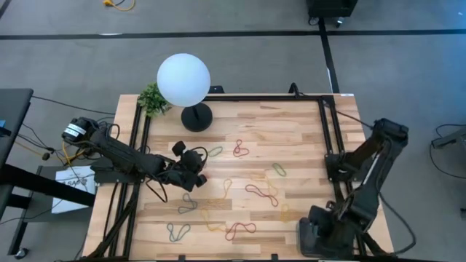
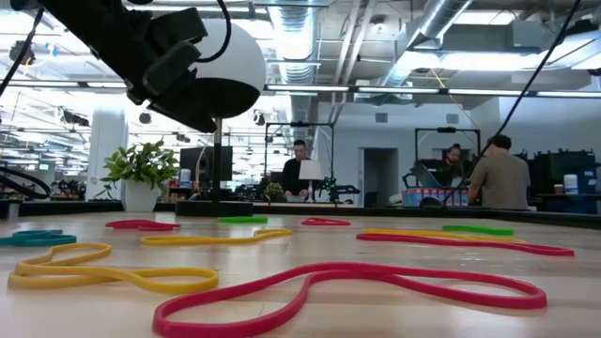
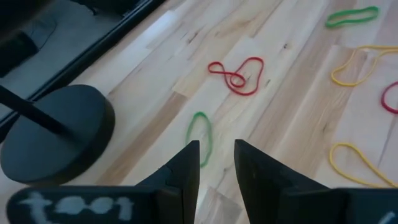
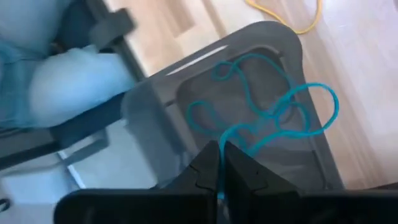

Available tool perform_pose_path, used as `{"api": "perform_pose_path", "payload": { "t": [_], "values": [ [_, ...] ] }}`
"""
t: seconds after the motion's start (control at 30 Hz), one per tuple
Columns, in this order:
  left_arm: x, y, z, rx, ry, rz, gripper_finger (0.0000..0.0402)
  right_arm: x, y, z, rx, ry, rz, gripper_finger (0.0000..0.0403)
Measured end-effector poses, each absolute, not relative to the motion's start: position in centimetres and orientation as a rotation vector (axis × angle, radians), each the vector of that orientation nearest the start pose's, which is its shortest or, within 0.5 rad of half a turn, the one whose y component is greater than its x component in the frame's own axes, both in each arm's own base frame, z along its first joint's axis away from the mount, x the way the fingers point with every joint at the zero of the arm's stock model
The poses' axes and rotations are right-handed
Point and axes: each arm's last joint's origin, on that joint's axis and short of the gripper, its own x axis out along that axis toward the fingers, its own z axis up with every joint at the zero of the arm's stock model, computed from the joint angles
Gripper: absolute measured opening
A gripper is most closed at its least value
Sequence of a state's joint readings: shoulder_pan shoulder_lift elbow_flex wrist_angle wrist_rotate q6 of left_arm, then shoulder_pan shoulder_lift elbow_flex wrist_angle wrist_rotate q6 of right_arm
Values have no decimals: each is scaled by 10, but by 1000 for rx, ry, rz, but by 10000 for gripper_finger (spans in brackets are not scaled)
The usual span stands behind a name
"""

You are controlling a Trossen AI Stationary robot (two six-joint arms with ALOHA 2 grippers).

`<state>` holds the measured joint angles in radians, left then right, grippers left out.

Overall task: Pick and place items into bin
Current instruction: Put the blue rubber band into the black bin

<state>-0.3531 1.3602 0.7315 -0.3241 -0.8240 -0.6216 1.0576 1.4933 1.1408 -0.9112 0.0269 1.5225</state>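
On the far left part of the wooden counter (image 1: 306,138) stands a white globe lamp (image 1: 183,80) on a round black base (image 3: 56,134), with a small green plant (image 1: 152,98) just to its left at the counter's far edge. Black frame rails run along the counter's left and right sides. Beyond the counter, the low view shows three people in the room behind.

About a dozen rubber-band loops lie scattered over the middle and near part of the counter; an exact count is hard from above. Among them are a red figure-eight (image 3: 238,74) far of centre, a green loop (image 3: 200,130) near the lamp base, another green loop (image 1: 279,169) to the right, a large red loop (image 1: 262,193), a red loop (image 1: 241,230) at the near edge, yellow loops (image 2: 103,270) between them, and a grey-blue loop (image 1: 178,232) at the near left.

Left end effector (image 3: 216,163) hangs over the left-centre of the counter, near the lamp base, its fingers a narrow gap apart and holding nothing; the green loop lies on the wood just ahead of its tips.

Right end effector (image 4: 221,167) is at the near right corner, directly over the dark grey bin (image 4: 155,102). Its fingers are pressed together on a teal band (image 4: 298,127), whose loops dangle down into the bin.
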Motion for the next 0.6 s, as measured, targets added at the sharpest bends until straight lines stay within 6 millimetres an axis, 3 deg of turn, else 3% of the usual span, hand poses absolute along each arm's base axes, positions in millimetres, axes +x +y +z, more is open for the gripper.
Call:
{"api": "perform_pose_path", "payload": {
  "t": [0.3, 0.6],
  "values": [
    [241, -66, 195, 53, 656, 614, 90, 159, 249, 218, 797, 1529, -420, 52],
    [240, -67, 194, 157, 719, 540, 91, 179, 275, 204, 1001, 1475, -322, 68]
  ]
}}
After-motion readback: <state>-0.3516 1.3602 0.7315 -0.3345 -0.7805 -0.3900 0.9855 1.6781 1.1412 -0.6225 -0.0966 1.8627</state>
